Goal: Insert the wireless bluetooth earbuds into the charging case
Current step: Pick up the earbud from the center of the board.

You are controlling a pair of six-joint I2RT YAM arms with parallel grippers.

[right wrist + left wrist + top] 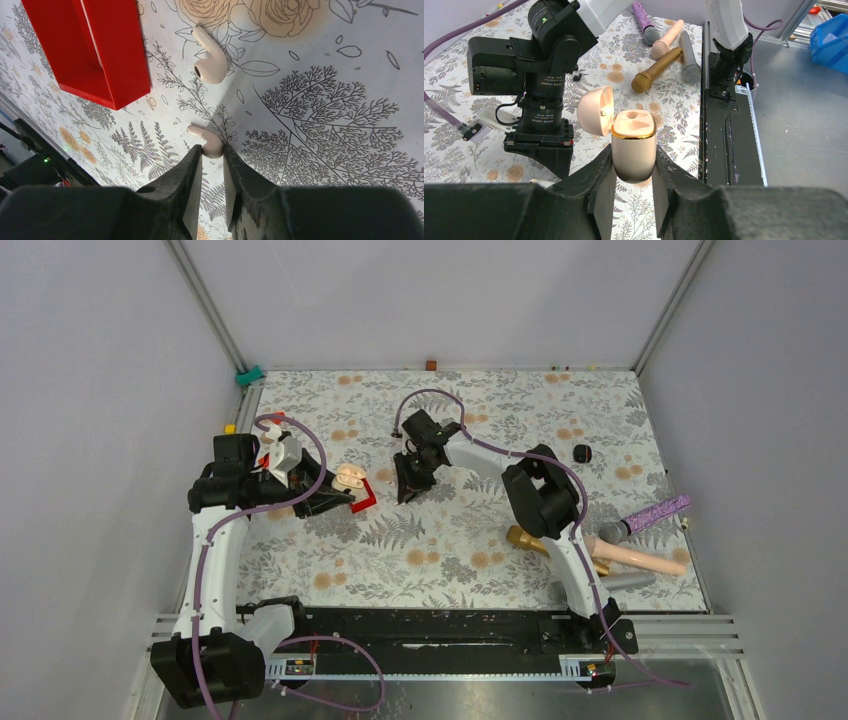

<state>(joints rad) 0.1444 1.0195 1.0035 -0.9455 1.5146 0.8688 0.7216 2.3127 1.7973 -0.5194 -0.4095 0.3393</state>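
My left gripper is shut on the charging case, a cream-pink case with a gold rim. The case stands upright with its lid hinged open and its two sockets showing empty. In the top view the case is left of centre. My right gripper is shut on one pale earbud, pinched at the fingertips just above the mat. A second pale earbud lies loose on the mat beyond it. In the top view my right gripper points down just right of the case. No black buds show.
A red box lies on the floral mat beside the loose earbud, and shows between the grippers in the top view. Several microphones lie at the right edge. A small black object sits at right.
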